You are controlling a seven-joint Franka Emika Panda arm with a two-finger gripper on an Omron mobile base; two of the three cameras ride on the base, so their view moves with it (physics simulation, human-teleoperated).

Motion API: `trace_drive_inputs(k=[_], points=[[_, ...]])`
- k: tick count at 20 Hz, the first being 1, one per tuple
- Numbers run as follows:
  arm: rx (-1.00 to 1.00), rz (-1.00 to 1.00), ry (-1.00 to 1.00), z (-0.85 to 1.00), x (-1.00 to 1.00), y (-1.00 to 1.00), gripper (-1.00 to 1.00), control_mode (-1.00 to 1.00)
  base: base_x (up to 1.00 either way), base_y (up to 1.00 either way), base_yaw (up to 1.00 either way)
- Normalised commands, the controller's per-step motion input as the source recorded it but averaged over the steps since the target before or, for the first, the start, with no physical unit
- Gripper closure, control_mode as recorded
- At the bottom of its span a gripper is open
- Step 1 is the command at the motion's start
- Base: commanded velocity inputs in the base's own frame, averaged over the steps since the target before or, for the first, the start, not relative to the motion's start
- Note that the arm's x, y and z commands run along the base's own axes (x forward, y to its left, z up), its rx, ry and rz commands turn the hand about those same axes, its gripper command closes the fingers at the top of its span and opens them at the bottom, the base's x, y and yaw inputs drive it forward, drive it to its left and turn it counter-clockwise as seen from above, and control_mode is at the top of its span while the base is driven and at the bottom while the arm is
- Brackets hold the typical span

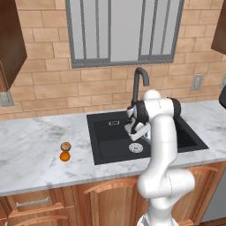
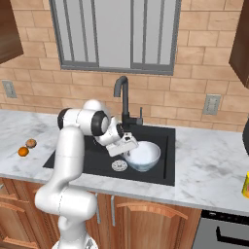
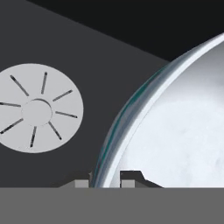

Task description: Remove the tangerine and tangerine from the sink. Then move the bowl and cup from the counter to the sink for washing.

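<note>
The white bowl point(image 2: 144, 156) sits low inside the black sink point(image 2: 160, 133), just right of the silver drain disc point(image 2: 119, 166). My gripper point(image 2: 127, 145) reaches down into the basin and is shut on the bowl's left rim. In the hand view the gripper point(image 3: 106, 181) straddles the rim of the bowl point(image 3: 183, 131), one fingertip point(image 3: 130, 178) inside and one outside. Two small round things lie on the counter point(image 1: 35, 145) left of the sink point(image 1: 110, 132), a duller tan one point(image 1: 65, 146) and a bright orange one point(image 1: 65, 156). The yellow cup point(image 2: 246, 185) stands at the far right of the counter.
The dark curved faucet point(image 2: 122, 97) rises behind the sink, close above my wrist. A brick wall and a window back the counter. The drain disc point(image 3: 37, 108) lies close beside the bowl. Wooden cabinets run below the counter's front edge.
</note>
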Motion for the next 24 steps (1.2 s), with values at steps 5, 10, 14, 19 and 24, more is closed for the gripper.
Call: trace_drive_inputs(k=[5, 10, 14, 19, 24], points=[[-0.04, 0.00, 0.00, -0.12, 0.19, -0.12, 1.00, -1.00, 0.00, 0.00, 0.00], [-0.01, 0.00, 0.00, -0.03, 0.22, -0.14, 1.00, -1.00, 0.00, 0.00, 0.00], [0.00, 0.00, 0.00, -0.01, 0.21, -0.13, 1.00, -1.00, 0.00, 0.00, 0.00], [0.00, 0.00, 0.00, 0.00, 0.19, -0.11, 1.00, -1.00, 0.00, 0.00, 0.00], [0.00, 0.00, 0.00, 0.00, 0.16, -0.16, 1.00, -1.00, 0.00, 0.00, 0.00]])
